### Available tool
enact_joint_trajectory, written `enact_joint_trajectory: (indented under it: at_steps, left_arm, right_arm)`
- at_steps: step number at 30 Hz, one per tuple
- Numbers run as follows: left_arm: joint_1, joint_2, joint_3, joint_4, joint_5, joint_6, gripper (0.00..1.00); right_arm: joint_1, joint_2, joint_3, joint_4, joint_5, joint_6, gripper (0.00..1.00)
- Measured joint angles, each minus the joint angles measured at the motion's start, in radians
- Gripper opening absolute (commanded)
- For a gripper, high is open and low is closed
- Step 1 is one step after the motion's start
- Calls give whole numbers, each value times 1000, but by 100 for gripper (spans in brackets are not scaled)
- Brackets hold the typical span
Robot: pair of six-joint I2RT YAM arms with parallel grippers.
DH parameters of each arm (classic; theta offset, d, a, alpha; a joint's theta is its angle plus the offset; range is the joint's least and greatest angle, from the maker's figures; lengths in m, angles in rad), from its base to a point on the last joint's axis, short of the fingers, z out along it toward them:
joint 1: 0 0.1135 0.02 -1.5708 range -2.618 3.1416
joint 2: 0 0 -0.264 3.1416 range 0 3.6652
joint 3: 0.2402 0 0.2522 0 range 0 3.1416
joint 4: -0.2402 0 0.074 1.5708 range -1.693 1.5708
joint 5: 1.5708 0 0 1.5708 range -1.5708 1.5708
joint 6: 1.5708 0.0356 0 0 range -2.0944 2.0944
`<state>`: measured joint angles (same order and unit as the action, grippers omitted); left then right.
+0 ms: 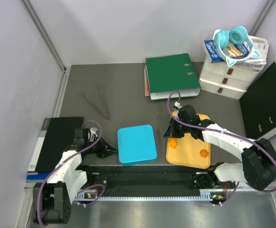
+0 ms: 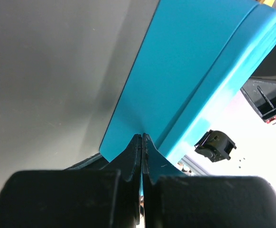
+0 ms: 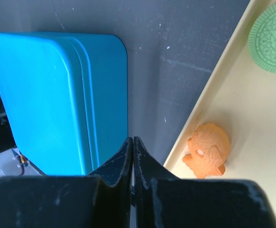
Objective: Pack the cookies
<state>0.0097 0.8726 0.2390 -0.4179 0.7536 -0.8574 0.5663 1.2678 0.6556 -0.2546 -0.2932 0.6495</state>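
While both pairs of jaws sit clenched on nothing, I see the left gripper (image 2: 142,138) with its tips pressed together at the left edge of the blue box (image 2: 195,71), close to one corner; I cannot tell whether they touch it. The right gripper (image 3: 132,140) is pinched tight too, its tips over bare table (image 3: 185,52) between the blue box and the yellow tray (image 3: 252,118). Just beside those tips an orange cookie (image 3: 208,149) lies at the tray's edge, and a green cookie (image 3: 273,42) lies farther along the tray. From above I find a second orange cookie (image 1: 204,153) nearer the tray's right side. Beyond, a green binder (image 1: 171,73) and metal tongs (image 1: 97,102) lie well apart from both arms.
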Motion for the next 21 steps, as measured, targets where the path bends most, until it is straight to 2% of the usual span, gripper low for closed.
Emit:
enact_joint_trajectory:
  at_steps: [7,21]
  left_arm:
    - [-58,0,2,19,13,-5,0]
    - [-65,27,45,66,5,-24,0]
  right_arm:
    - [0,5,0,0,0,-3,0]
    - [0,5,0,0,0,-3,0]
